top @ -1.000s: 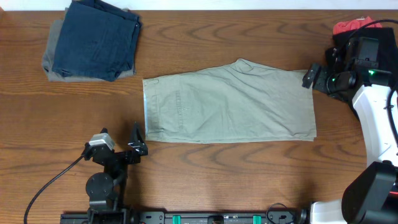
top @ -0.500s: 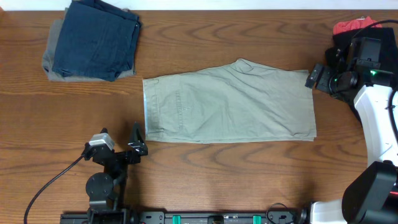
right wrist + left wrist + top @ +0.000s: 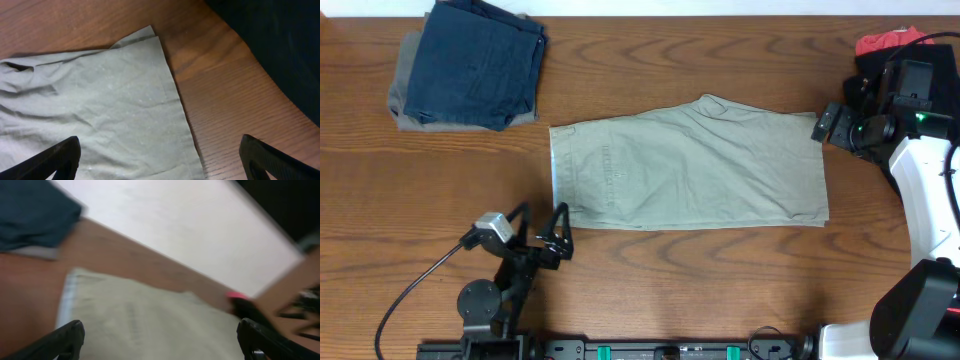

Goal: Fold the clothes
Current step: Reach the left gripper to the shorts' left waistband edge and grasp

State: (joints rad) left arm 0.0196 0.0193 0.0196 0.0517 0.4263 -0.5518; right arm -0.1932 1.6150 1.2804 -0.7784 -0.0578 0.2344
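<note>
Plainly, the left end effector (image 3: 542, 232) stood open, its two black fingers (image 3: 67, 337) spread wide with nothing between them. Just ahead of it, and slightly to its right, lay the waistband corner of the light khaki cotton shorts (image 3: 690, 165), close to the fingertips but not touching them. The shorts were spread flat on the brown wooden desk (image 3: 720, 290), stretching away from that end effector toward the other arm. The left wrist view was blurred, though it showed the khaki cloth (image 3: 150, 320) lying forward of the open fingers.

The right end effector (image 3: 823, 125) was open too, its jaws wide apart and empty. It hung beside the far hem corner of the shorts, and in its wrist view that hem edge (image 3: 170, 95) lay in front of the fingers with bare desk (image 3: 225, 115) alongside.

Well beyond the left end effector, far forward and to its left, a folded navy denim piece (image 3: 470, 65) rested on top of a grey garment (image 3: 405, 95). Behind the right end effector, a red cloth (image 3: 882, 42) showed at the desk's edge, partly hidden by the arm.
</note>
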